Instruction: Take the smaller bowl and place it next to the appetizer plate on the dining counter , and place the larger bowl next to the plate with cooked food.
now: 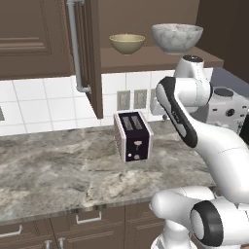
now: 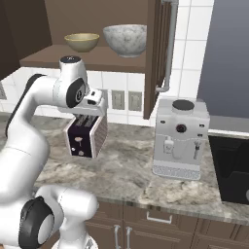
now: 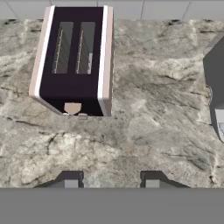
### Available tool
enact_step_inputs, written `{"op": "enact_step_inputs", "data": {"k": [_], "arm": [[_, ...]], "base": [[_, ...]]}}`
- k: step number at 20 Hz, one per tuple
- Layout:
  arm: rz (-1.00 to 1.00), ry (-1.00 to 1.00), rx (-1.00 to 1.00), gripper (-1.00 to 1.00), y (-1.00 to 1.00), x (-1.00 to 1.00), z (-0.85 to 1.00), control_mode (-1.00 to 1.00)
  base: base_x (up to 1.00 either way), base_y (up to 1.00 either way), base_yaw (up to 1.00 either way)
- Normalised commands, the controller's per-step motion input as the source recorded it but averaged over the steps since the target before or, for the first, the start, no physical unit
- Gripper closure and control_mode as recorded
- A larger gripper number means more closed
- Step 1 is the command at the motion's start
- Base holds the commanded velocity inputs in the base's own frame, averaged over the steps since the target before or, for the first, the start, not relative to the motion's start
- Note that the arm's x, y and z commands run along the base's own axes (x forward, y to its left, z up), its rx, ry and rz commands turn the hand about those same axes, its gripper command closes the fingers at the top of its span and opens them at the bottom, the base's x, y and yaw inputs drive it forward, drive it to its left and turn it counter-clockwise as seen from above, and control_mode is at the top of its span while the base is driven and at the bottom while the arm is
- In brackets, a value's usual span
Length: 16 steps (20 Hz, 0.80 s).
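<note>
The smaller bowl (image 1: 127, 43) (image 2: 81, 42), olive-yellow with a pale rim, stands upright on the open brown shelf (image 1: 160, 58) (image 2: 58, 58) of the wall cabinet. The larger bowl (image 1: 177, 37) (image 2: 125, 40), grey-white and marbled, stands upright on the same shelf, just beside the smaller bowl and apart from it. In the left base view the larger bowl is to the right of the smaller one; the right base view shows the same order.

Below the shelf, a dark toaster (image 1: 133, 135) (image 2: 87, 134) (image 3: 74, 59) with pale side panels stands on the marbled stone counter (image 1: 53, 175) (image 2: 131, 175) (image 3: 153, 113), its two slots facing up. Wall outlets (image 1: 132, 99) (image 2: 125, 100) sit in the white tile backsplash behind it. A white-grey coffee machine (image 2: 181, 139) (image 1: 226, 109) stands on the counter, well apart from the toaster, on the far side of the open cabinet door (image 2: 156, 58) in the right base view.

The gripper (image 3: 108, 180) hangs above the counter, pointing down. In the hand view its two dark fingertips (image 3: 70, 179) stand apart with bare counter between them; the jaws are spread and hold nothing. The toaster lies above the fingertips in that view, not touching them. The gripper is well below the shelf and clear of both bowls.
</note>
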Motion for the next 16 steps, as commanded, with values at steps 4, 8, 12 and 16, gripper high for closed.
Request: {"op": "enact_step_inputs", "data": {"k": [4,8,12,16], "arm": [[0.0,-0.12,0.0,-1.0,0.0,-0.19,0.01,-1.0],[-0.03,-0.45,0.03,-1.0,0.0,-0.55,0.53,-1.0],[-0.08,-0.55,0.04,-1.0,0.0,-0.38,0.74,-1.0],[-0.13,-0.43,0.1,-1.0,0.0,-0.26,0.72,-1.0]], "base": [[0.0,0.0,0.0],[0.0,0.0,0.0],[0.0,0.0,0.0],[0.0,0.0,0.0]]}}
